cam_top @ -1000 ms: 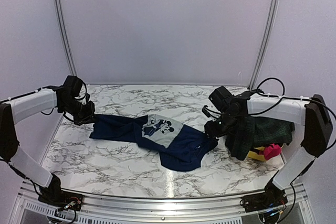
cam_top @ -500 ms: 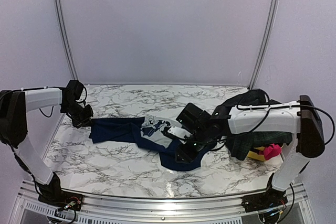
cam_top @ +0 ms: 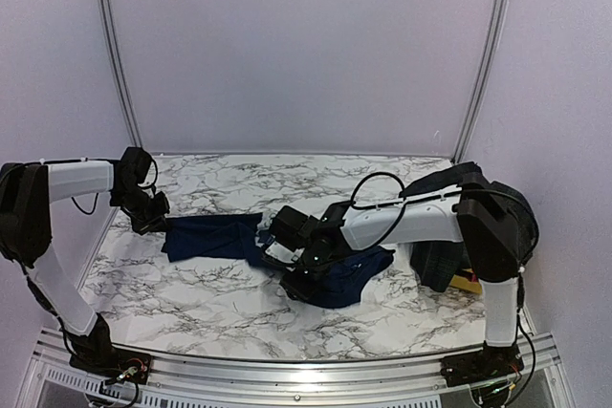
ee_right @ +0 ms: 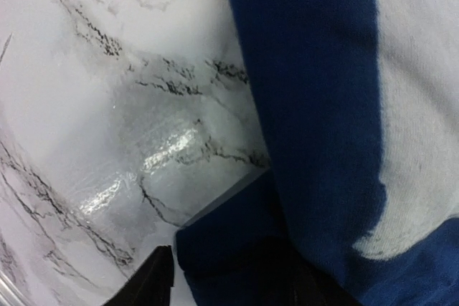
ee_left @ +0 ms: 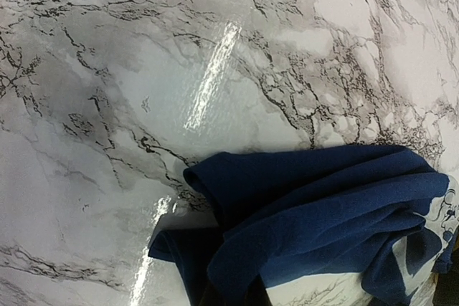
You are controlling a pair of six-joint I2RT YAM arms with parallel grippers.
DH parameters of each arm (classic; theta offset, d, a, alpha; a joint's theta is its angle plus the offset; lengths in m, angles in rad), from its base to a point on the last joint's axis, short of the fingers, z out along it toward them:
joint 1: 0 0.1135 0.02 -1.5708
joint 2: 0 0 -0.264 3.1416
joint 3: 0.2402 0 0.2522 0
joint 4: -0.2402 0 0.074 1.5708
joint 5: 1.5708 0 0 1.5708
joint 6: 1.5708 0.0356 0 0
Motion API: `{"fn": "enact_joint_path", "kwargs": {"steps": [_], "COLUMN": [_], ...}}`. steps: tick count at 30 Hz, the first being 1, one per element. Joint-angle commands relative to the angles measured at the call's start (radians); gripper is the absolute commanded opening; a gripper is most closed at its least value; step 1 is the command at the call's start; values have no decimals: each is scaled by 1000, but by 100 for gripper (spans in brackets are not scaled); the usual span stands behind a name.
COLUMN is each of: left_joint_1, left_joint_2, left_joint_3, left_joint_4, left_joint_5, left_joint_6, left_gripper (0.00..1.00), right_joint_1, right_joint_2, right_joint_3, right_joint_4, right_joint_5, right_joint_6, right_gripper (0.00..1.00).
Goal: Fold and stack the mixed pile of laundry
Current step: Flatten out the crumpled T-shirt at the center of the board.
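Soft navy-blue cloth (cam_top: 215, 236), matte knit and rumpled into folds, is lying across the middle of the glossy marble-patterned bench (cam_top: 220, 298), a pale fleecy printed panel (ee_right: 423, 105) showing on it. The left tool (cam_top: 158, 215), at centre left of the overhead view, is pinching the cloth's left edge with its jaws fully closed. The right tool (cam_top: 290, 260) is down at the cloth's front edge with a fold lying between its part-open jaws; whether it is gripping cannot be told. A dark plaid garment (cam_top: 435, 263) is sitting heaped at centre right.
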Motion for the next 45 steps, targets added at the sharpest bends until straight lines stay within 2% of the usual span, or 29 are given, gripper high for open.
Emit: {"fn": "enact_joint_path", "kwargs": {"steps": [1, 2, 3, 4, 9, 12, 14, 17, 19, 21, 22, 26, 29, 33, 37, 41, 45], "left_joint_1": [14, 19, 25, 31, 67, 82, 87, 88, 89, 88, 89, 88, 88, 90, 88, 89, 88], "left_joint_2": [-11, -9, -7, -7, -18, -27, -30, -21, -7, 12, 18, 31, 8, -37, -106, -182, -265], "left_joint_3": [18, 21, 23, 24, 19, 18, 18, 13, 5, -1, -4, -11, -11, 4, 13, -5, -72], "left_joint_4": [-16, -17, -16, -16, -23, -33, -41, -47, -48, -47, -48, -48, -55, -78, -109, -155, -177], "left_joint_5": [-12, -13, -13, -12, 0, 13, 20, 26, 35, 51, 56, 55, 42, 18, 11, 19, 32], "left_joint_6": [15, 18, 22, 26, 51, 68, 79, 92, 95, 99, 99, 105, 107, 112, 114, 114, 101], "left_gripper": [0, 0, 0, 0, 0, 0, 0, 0, 0, 0, 0, 0, 10, 25, 39, 46, 51], "right_joint_1": [12, 20, 29, 35, 39, 16, -68, -274, -403, -455, -460, -459, -449, -378, -271, -273, -337], "right_joint_2": [63, 54, 38, 17, -193, -352, -451, -557, -547, -485, -452, -358, -416, -489, -545, -639, -696], "right_joint_3": [73, 84, 94, 110, 160, 95, -12, -246, -347, -358, -346, -277, -251, -250, -357, -516, -603], "right_joint_4": [-90, -103, -114, -130, -175, -158, -115, 4, 43, 38, 29, -33, -43, -100, -103, -82, -79], "right_joint_5": [74, 66, 55, 39, -157, -270, -353, -446, -478, -453, -427, -241, -207, -249, -290, -257, -249], "right_joint_6": [-20, -34, -46, -52, -94, -84, -46, -7, -6, -18, -22, -3, -8, 20, 133, 261, 316], "right_gripper": [35, 23, 4, 0, 0, 0, 0, 0, 0, 0, 3, 38, 49, 51, 51, 53, 54]}}
